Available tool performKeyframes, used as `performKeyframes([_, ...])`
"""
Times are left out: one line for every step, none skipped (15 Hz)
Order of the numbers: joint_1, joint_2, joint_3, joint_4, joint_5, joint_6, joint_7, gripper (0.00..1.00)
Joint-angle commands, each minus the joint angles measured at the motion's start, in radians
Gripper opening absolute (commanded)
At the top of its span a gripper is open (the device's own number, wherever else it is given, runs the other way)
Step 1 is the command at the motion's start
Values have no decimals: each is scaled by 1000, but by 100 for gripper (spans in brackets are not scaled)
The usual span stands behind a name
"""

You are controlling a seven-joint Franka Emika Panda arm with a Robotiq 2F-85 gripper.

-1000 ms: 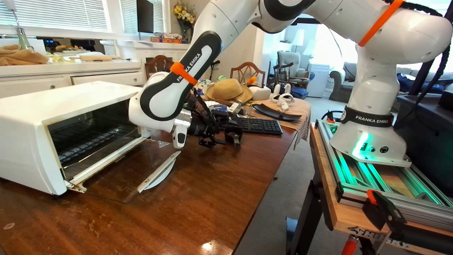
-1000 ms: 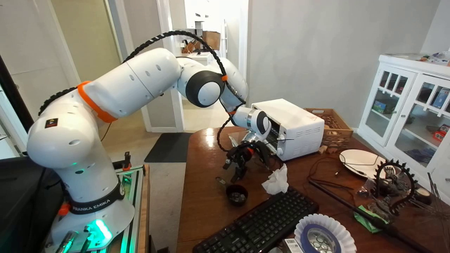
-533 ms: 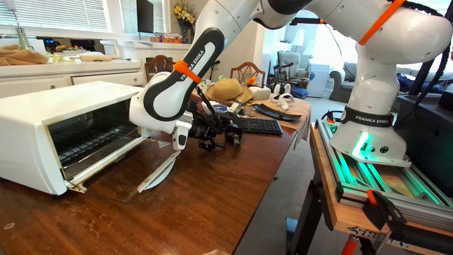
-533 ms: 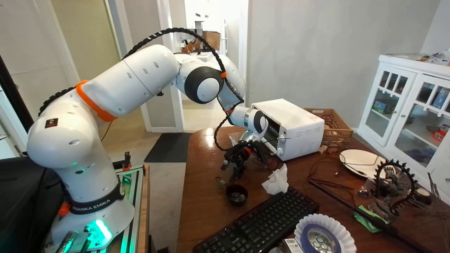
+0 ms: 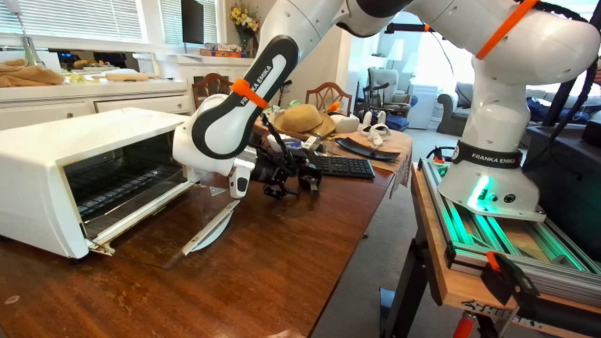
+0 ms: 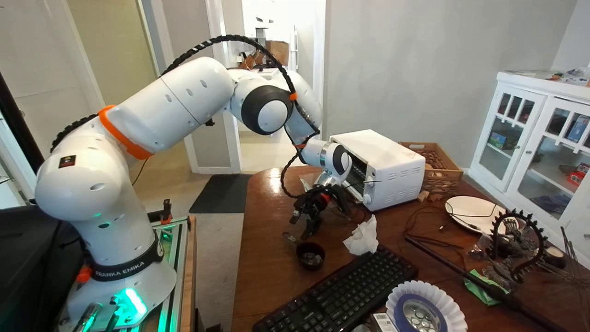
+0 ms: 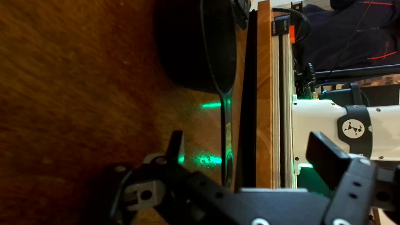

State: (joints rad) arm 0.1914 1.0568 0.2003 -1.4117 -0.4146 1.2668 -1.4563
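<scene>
A small black cup with a thin handle stands upright on the wooden table; something greyish shows inside it. It also shows in an exterior view. My gripper is low over the table, just beside the cup, fingers pointing sideways. In the wrist view the gripper is open wide and empty. There the cup lies beyond the fingers, and its handle runs between the two fingertips, apart from both, nearer the left one.
A white toaster oven with its door lowered stands behind the wrist. A crumpled white tissue and a black keyboard lie near the cup. A wicker basket, a white plate and a blue ring are farther off.
The gripper has shifted slightly toward the robot base and the cup's handle. The upper arm has moved a little with it. The cup has not moved. The last half second shows almost no motion.
</scene>
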Motion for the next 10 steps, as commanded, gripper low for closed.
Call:
performKeyframes([-6, 20, 0, 7, 0, -17, -16, 100])
performKeyframes([-6, 29, 0, 9, 1, -21, -20, 100])
performKeyframes([-7, 33, 2, 9, 1, -23, -27, 100])
performKeyframes([-7, 34, 3, 7, 2, -23, -33, 100])
performKeyframes([-7, 35, 4, 3, 6, -24, -33, 100])
performKeyframes([-7, 35, 4, 1, 10, -28, -33, 100])
performKeyframes([-8, 36, 5, -3, 12, -29, -34, 100])
performKeyframes([-7, 37, 5, -6, 14, -29, -34, 100])
performKeyframes([-6, 38, 6, -8, 15, -28, -33, 100])
performKeyframes([-5, 40, 6, -9, 16, -28, -32, 100])
